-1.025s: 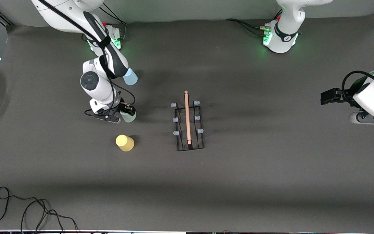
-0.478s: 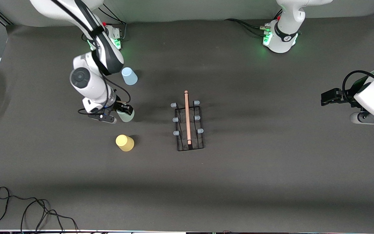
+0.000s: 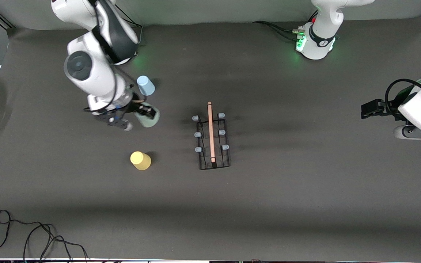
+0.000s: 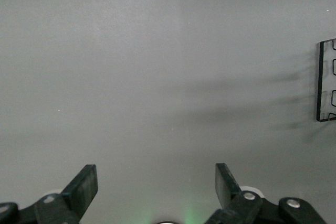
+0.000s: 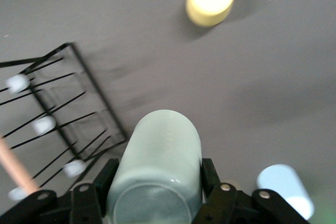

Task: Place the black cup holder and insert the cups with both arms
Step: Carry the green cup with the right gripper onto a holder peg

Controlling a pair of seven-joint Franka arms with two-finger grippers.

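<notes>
Dark grey table (image 3: pixel 269 204): right gripper (image 3: pixel 145 112) clamped on grey-green cup (image 3: pixel 148 119), airborne btwn blue cup (image 3: pixel 145 85) & black cup holder (image 3: pixel 212 140) mid-table; next, seat on peg; left gripper (image 3: pixel 369 109) waits, fingers wide.

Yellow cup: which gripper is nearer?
Right. The right gripper, shut on the grey-green cup, is up over the table beside the yellow cup. The left gripper waits open at the left arm's end of the table.

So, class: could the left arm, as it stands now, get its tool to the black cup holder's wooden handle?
Probably yes. The left tool is open and empty, the table between it and the black cup holder is bare, and nothing covers the wooden handle.
</notes>
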